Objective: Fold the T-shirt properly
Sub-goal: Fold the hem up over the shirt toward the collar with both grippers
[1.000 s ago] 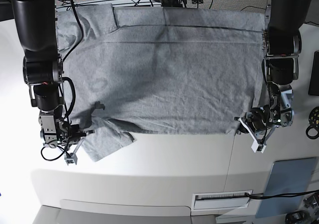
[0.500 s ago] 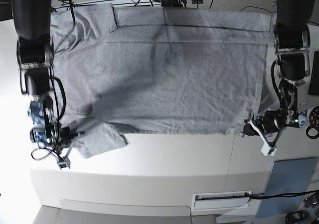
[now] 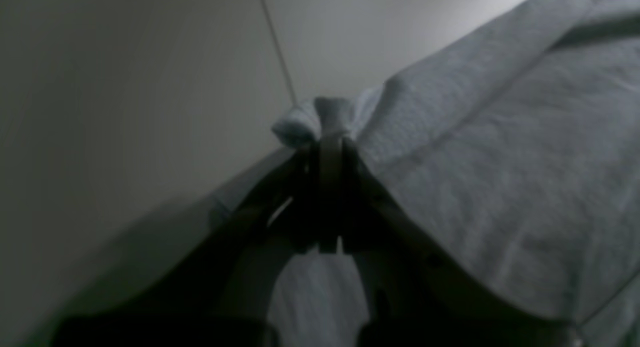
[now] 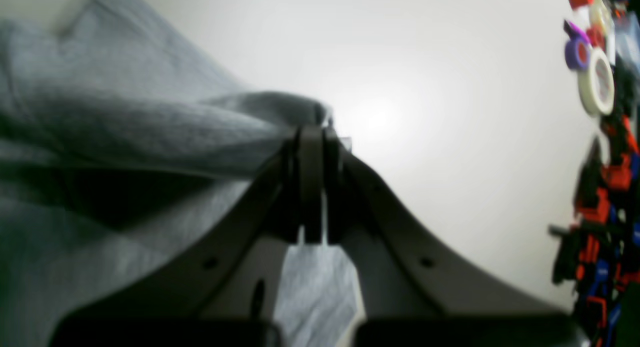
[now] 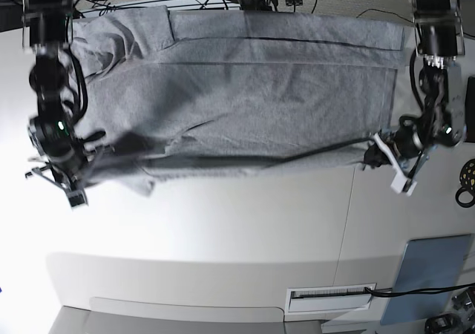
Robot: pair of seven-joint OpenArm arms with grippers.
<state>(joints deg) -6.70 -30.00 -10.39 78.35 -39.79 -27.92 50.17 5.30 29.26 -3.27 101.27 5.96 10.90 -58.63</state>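
T-shirt (image 5: 282, 100) cloth lies spread across the table (image 5: 223, 226), its near edge pinched in both the left gripper (image 5: 377, 150) and the right gripper (image 5: 87, 172), so you appear mid-fold; next, carry that edge evenly toward the far side. Motion blurs your right grip, and dark fingers hide the pinched fabric.

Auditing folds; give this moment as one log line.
left gripper: shut on fabric | right gripper: likewise | heather-grey cotton T-shirt: near edge raised
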